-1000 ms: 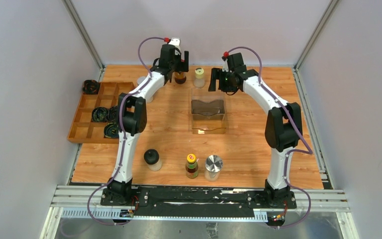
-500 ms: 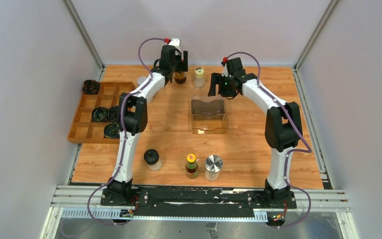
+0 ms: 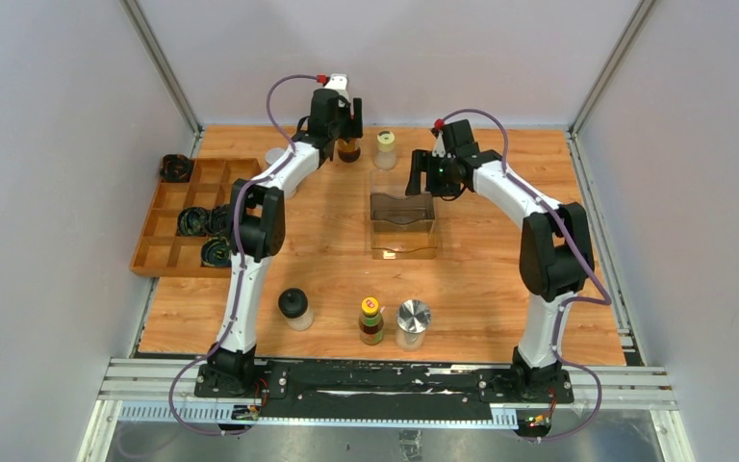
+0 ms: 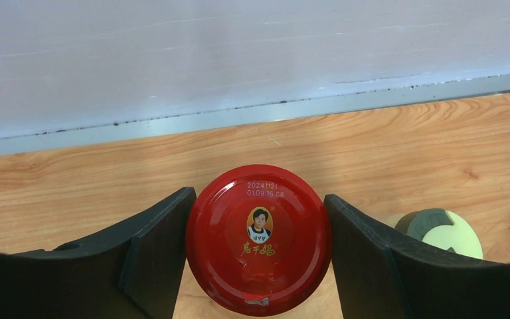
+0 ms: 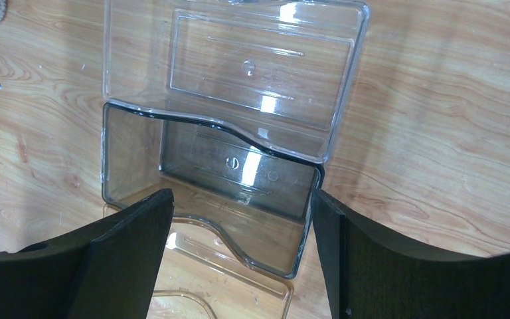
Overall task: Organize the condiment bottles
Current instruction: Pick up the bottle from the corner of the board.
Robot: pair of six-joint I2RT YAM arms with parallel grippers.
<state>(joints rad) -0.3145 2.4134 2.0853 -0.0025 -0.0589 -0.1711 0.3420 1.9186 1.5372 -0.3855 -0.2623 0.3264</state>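
Observation:
My left gripper [image 3: 344, 127] is at the back of the table, its fingers [image 4: 163, 246] pressed to both sides of the red-lidded dark jar [image 4: 259, 239], which stands on the wood [image 3: 348, 150]. The yellow-capped shaker [image 3: 385, 149] stands just right of it and shows in the left wrist view [image 4: 441, 232]. My right gripper [image 3: 421, 175] is open and empty above the back right corner of a clear bin [image 5: 239, 100]. The black-capped jar [image 3: 294, 308], yellow-capped sauce bottle [image 3: 371, 320] and silver-lidded jar [image 3: 412, 323] stand in a row near the front. A pale jar [image 3: 274, 157] is mostly hidden behind the left arm.
The clear bin [image 3: 403, 223] sits mid-table. A wooden compartment tray [image 3: 168, 250] at the left edge holds black coiled bundles [image 3: 192, 221]; another bundle [image 3: 175, 168] lies behind it. The back wall is close behind the left gripper.
My right gripper has moved down and toward the clear bin's back right corner. My left gripper has stayed at the red-lidded jar.

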